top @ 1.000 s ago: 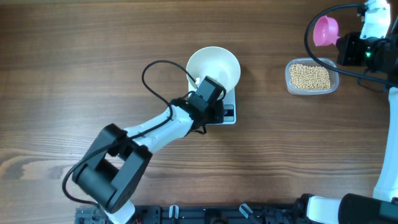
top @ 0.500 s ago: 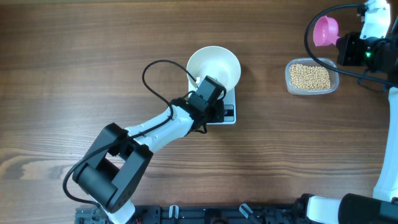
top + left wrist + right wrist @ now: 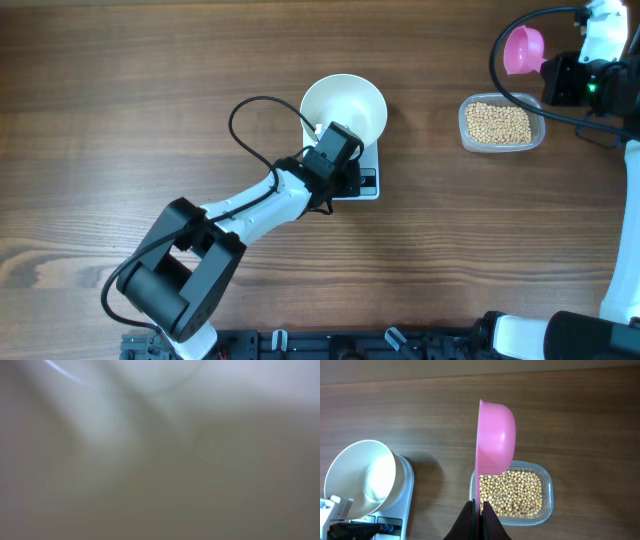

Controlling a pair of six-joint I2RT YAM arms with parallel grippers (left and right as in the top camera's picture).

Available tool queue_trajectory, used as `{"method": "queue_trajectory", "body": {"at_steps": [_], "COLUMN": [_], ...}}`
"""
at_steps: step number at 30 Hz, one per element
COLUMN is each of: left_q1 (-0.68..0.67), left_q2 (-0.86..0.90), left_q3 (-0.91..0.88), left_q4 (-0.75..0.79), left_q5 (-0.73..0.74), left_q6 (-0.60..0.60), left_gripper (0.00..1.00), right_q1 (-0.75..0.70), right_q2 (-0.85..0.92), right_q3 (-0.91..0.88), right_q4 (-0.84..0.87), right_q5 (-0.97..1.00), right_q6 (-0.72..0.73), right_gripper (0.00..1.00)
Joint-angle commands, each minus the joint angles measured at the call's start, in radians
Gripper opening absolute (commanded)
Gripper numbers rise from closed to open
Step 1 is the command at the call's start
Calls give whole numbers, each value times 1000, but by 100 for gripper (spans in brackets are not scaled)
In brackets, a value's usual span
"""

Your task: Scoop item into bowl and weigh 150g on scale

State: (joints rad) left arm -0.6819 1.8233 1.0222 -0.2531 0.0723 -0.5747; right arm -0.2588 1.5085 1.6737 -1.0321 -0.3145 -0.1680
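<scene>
overhead view: a white bowl sits on a scale in the middle of the wooden surface. the left tool is closed, over the bowl's near rim and the scale's near edge. whether it grips anything cannot be told; its wrist view is a pale blur. at far right, the right tool is clamped on the handle of a pink scoop, tipped on edge, near a clear tub of beans.
</scene>
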Motion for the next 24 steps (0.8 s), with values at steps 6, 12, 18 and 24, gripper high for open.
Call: {"method": "queue_trajectory", "body": {"at_steps": [6,12,18,24], "left_q1": [-3,-3,-3,-3], "left_q2": [10,10,10,10], "left_q3": [-3,-3,-3,-3], "left_q4": [2,-21,-17,-12], "left_q5": [-14,-14,-25,-29], "left_q6": [-6,-6,-6,-6], "left_gripper": [4,4,4,4], "right_q1": [-4,-4,-4,-4], "right_q2": [8,8,8,8], "right_q3": [0,0,0,0], "right_q4": [0,0,0,0], "right_q5": [-16,-16,-16,-16], "right_q6": [10,10,9,10], "right_gripper": [4,4,4,4]}}
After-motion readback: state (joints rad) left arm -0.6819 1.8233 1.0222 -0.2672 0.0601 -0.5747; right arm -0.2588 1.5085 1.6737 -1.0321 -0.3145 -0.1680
